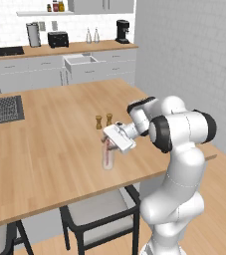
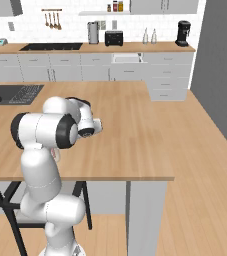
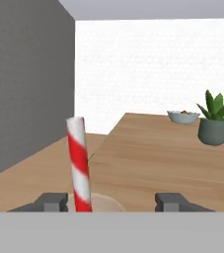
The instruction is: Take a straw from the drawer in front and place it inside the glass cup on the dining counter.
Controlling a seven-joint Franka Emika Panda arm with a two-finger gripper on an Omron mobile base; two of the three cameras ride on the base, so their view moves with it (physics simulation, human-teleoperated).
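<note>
The red-and-white striped straw [image 3: 80, 163] stands upright in the clear glass cup [image 1: 107, 158] on the light-wood desk [image 1: 50, 144], at seven o'clock between the wide-spread fingers of the end effector [image 3: 111, 201], untouched.

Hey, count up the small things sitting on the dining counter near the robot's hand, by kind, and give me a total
Glass cup: 1
Straw (standing in the cup): 1
Wooden shakers: 2
Total: 4
</note>
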